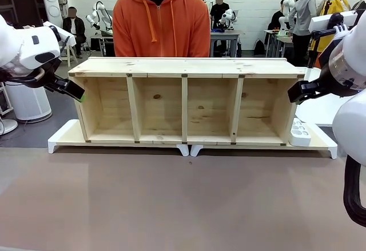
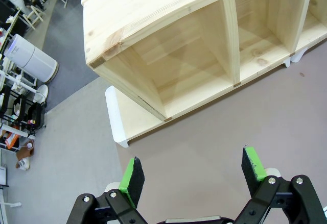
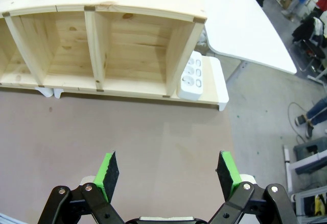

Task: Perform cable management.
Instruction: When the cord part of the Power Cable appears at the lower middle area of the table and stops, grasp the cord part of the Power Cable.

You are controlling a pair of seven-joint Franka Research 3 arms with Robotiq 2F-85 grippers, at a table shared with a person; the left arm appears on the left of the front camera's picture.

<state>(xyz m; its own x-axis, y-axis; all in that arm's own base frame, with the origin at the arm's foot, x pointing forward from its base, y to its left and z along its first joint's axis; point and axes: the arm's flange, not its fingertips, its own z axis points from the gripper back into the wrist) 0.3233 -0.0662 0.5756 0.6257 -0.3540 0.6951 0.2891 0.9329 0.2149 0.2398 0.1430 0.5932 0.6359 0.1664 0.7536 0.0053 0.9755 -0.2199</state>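
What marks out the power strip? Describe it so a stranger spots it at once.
Find the long wooden shelf with four open compartments, standing on low white boards. Go to its end on the robot's right: just outside the last wall, on the board, sits the power strip, a white block dotted with round sockets, unlike the bare wood and board around it.

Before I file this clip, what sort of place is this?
Probably a shared lab or workshop, not a home: a bare wooden shelf staged on a work table, more desks with people behind, and a power strip beside the shelf.
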